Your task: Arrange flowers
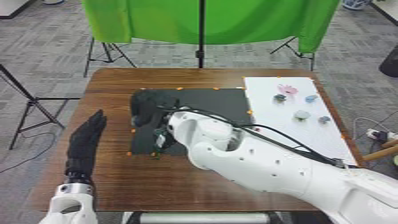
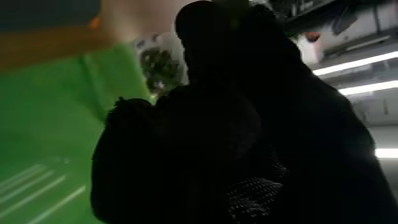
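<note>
Keeps the right hand point(image 1: 149, 107) over the dark mat point(image 1: 222, 102), toward ten o'clock on it, with the arm coming in from four o'clock. Has its fingers nearly together, but cannot tell whether they are clamped on something. Holds the left hand point(image 1: 84, 145) over the counter point(image 1: 133, 185), near the nine o'clock edge, fingers straight and aimed at about twelve. Has a pink flower point(image 1: 288, 89) near twelve o'clock on the white sheet point(image 1: 333, 145), itself on the counter's two-to-three o'clock side. Shows a dark green piece point(image 1: 280, 98) just beside the flower, toward seven, a bluish piece point(image 1: 310, 98) toward one, a pale round piece point(image 1: 301, 115) near the middle and a blue-grey piece point(image 1: 323, 119) toward three. Shows a leafy green bunch point(image 2: 162, 70) past the black glove in the right wrist view. Has a green cloth point(image 1: 213, 22) hanging beyond the counter's twelve o'clock edge.
</note>
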`<act>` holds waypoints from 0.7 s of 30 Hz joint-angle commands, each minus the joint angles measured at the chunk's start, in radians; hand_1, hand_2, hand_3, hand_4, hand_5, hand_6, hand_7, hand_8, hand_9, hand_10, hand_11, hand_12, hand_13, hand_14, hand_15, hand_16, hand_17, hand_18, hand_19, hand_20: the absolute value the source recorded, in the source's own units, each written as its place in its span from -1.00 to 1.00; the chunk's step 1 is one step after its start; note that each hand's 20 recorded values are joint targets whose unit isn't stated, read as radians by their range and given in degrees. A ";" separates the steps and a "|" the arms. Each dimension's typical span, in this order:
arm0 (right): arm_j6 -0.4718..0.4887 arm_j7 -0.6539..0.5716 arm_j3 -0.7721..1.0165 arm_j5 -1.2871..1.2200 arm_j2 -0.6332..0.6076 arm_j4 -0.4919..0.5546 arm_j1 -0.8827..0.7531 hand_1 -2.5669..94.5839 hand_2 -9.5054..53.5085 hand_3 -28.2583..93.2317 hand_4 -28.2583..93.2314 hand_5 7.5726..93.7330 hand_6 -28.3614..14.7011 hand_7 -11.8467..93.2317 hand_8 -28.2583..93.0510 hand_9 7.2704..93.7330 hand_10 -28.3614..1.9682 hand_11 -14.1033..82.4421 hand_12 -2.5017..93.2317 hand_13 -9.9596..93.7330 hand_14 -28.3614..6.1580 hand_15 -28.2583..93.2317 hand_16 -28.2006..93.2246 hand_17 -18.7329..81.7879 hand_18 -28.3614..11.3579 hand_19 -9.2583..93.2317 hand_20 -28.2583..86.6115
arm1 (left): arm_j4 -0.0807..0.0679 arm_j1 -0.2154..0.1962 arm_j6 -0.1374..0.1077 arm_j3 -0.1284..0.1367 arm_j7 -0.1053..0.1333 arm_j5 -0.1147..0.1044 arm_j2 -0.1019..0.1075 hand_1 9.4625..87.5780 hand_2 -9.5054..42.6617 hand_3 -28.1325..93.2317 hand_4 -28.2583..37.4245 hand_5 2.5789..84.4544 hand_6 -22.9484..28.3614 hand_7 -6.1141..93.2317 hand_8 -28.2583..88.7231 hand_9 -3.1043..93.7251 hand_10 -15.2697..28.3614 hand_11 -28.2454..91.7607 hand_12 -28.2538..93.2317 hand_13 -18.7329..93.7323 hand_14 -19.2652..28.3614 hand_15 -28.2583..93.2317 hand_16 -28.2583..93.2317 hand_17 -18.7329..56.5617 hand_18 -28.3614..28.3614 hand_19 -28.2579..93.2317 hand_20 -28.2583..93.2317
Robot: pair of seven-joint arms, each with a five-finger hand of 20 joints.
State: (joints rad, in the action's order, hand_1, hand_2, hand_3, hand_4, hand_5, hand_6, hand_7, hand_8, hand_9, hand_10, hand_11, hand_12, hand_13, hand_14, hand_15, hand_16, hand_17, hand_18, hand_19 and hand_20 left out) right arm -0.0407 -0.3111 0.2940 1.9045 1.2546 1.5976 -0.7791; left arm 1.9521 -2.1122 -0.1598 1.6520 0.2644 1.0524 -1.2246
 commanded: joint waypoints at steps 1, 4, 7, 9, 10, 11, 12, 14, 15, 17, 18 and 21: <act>0.008 -0.015 -0.043 0.053 0.051 -0.105 -0.017 0.37 -1.00 0.31 -0.75 0.69 0.22 -0.44 -0.29 0.94 0.19 -0.44 -0.13 1.00 0.56 0.39 -0.02 0.79 0.11 1.00 0.31 | -0.007 -0.007 0.026 -0.013 -0.004 0.000 0.006 -0.75 -0.56 0.53 -1.00 -0.15 0.15 -0.83 -0.59 -0.24 0.24 -0.40 -0.33 -0.25 0.30 -0.45 -0.52 -0.45 0.28 -0.52 -0.29; 0.008 -0.030 -0.043 0.061 0.055 -0.124 -0.021 0.34 -1.00 0.31 -0.75 0.66 0.21 -0.45 -0.31 0.92 0.18 -0.45 -0.13 1.00 0.56 0.38 -0.01 0.79 0.11 1.00 0.31 | -0.009 -0.006 0.034 -0.013 0.000 0.001 0.008 -0.77 -0.56 0.53 -1.00 -0.15 0.15 -0.83 -0.59 -0.24 0.24 -0.40 -0.33 -0.25 0.30 -0.46 -0.52 -0.45 0.28 -0.52 -0.29; 0.002 -0.041 -0.047 0.069 0.050 -0.125 -0.019 0.31 -1.00 0.28 -0.75 0.59 0.19 -0.49 -0.35 0.87 0.15 -0.46 -0.13 1.00 0.56 0.37 0.00 0.78 0.10 1.00 0.31 | -0.010 -0.009 0.037 -0.012 0.003 -0.001 0.009 -0.78 -0.57 0.53 -1.00 -0.15 0.15 -0.83 -0.59 -0.24 0.24 -0.40 -0.33 -0.25 0.30 -0.46 -0.52 -0.45 0.28 -0.52 -0.29; 0.006 -0.044 -0.038 0.075 0.047 -0.123 -0.023 0.31 -1.00 0.24 -0.73 0.55 0.18 -0.51 -0.36 0.85 0.13 -0.43 -0.16 1.00 0.56 0.36 0.00 0.78 0.10 1.00 0.30 | -0.014 -0.009 0.041 -0.012 0.012 -0.002 0.006 -0.76 -0.65 0.54 -1.00 -0.15 0.15 -0.83 -0.59 -0.24 0.24 -0.40 -0.33 -0.26 0.29 -0.46 -0.52 -0.45 0.29 -0.52 -0.29; 0.010 -0.044 -0.033 0.069 0.044 -0.122 -0.022 0.28 -1.00 0.26 -0.73 0.52 0.19 -0.51 -0.37 0.84 0.13 -0.42 -0.17 1.00 0.56 0.36 0.01 0.78 0.10 1.00 0.30 | -0.016 -0.006 0.046 -0.011 0.015 0.001 0.005 -0.73 -0.73 0.54 -1.00 -0.15 0.15 -0.83 -0.59 -0.25 0.24 -0.40 -0.33 -0.26 0.29 -0.46 -0.52 -0.45 0.29 -0.52 -0.29; 0.020 -0.047 -0.029 0.069 0.041 -0.118 -0.023 0.23 -1.00 0.32 -0.76 0.49 0.19 -0.51 -0.40 0.82 0.11 -0.40 -0.19 1.00 0.56 0.36 0.01 0.77 0.10 1.00 0.30 | -0.018 -0.007 0.043 -0.011 0.025 0.012 0.003 -0.67 -0.83 0.54 -0.98 -0.16 0.15 -0.83 -0.58 -0.25 0.23 -0.40 -0.32 -0.26 0.29 -0.45 -0.52 -0.46 0.30 -0.52 -0.29; 0.022 -0.051 -0.028 0.071 0.036 -0.112 -0.022 0.19 -1.00 0.36 -0.78 0.46 0.20 -0.51 -0.44 0.81 0.10 -0.38 -0.21 1.00 0.56 0.35 0.02 0.77 0.10 1.00 0.30 | -0.023 -0.005 0.045 -0.011 0.038 0.017 0.004 -0.60 -0.92 0.53 -0.90 -0.18 0.15 -0.82 -0.58 -0.25 0.22 -0.40 -0.32 -0.26 0.30 -0.45 -0.51 -0.46 0.32 -0.53 -0.29; 0.029 -0.047 -0.025 0.072 0.029 -0.105 -0.021 0.15 -1.00 0.39 -0.79 0.39 0.23 -0.49 -0.64 0.78 0.08 -0.33 -0.25 1.00 0.55 0.34 0.03 0.77 0.11 1.00 0.29 | -0.026 -0.008 0.050 -0.004 0.058 0.031 0.000 -0.50 -0.99 0.49 -0.79 -0.22 0.14 -0.82 -0.58 -0.27 0.18 -0.40 -0.31 -0.26 0.30 -0.46 -0.50 -0.47 0.36 -0.53 -0.30; 0.027 -0.052 -0.026 0.066 0.023 -0.099 -0.019 0.12 -1.00 0.41 -0.80 0.38 0.23 -0.49 -0.66 0.77 0.06 -0.32 -0.27 1.00 0.54 0.33 0.03 0.77 0.11 1.00 0.28 | -0.029 -0.009 0.049 -0.002 0.069 0.035 -0.001 -0.45 -1.00 0.47 -0.77 -0.25 0.14 -0.81 -0.58 -0.28 0.17 -0.40 -0.31 -0.26 0.30 -0.46 -0.50 -0.47 0.37 -0.53 -0.30; 0.035 -0.049 -0.012 0.068 0.019 -0.094 -0.023 0.08 -1.00 0.44 -0.82 0.35 0.23 -0.50 -0.67 0.75 0.04 -0.28 -0.32 1.00 0.54 0.32 0.04 0.77 0.11 1.00 0.28 | -0.028 -0.011 0.049 0.002 0.070 0.032 -0.003 -0.38 -1.00 0.44 -0.75 -0.29 0.11 -0.80 -0.58 -0.29 0.14 -0.41 -0.30 -0.27 0.28 -0.46 -0.50 -0.48 0.39 -0.53 -0.30; 0.034 -0.052 -0.007 0.067 0.015 -0.093 -0.023 0.06 -1.00 0.46 -0.83 0.33 0.24 -0.50 -0.67 0.75 0.03 -0.26 -0.34 1.00 0.54 0.32 0.04 0.77 0.10 1.00 0.27 | -0.027 -0.010 0.050 0.004 0.064 0.033 -0.005 -0.36 -1.00 0.43 -0.74 -0.29 0.11 -0.80 -0.59 -0.30 0.13 -0.41 -0.30 -0.27 0.28 -0.46 -0.50 -0.48 0.39 -0.53 -0.30; 0.033 -0.049 0.010 0.060 0.006 -0.089 -0.025 0.01 -1.00 0.48 -0.84 0.26 0.23 -0.53 -0.67 0.72 -0.01 -0.22 -0.42 1.00 0.53 0.32 0.04 0.76 0.10 1.00 0.27 | -0.027 -0.017 0.051 0.004 0.063 0.020 -0.006 -0.34 -1.00 0.42 -0.75 -0.30 0.11 -0.80 -0.59 -0.31 0.12 -0.41 -0.30 -0.28 0.28 -0.46 -0.49 -0.49 0.39 -0.53 -0.30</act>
State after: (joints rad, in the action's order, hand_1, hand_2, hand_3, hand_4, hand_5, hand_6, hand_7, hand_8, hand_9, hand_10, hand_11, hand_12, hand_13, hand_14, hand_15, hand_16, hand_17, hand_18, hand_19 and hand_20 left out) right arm -0.0145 -0.3557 0.2671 1.9613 1.2852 1.4918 -0.8090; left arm 1.9305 -2.1123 -0.1199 1.6472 0.3312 1.0752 -1.2192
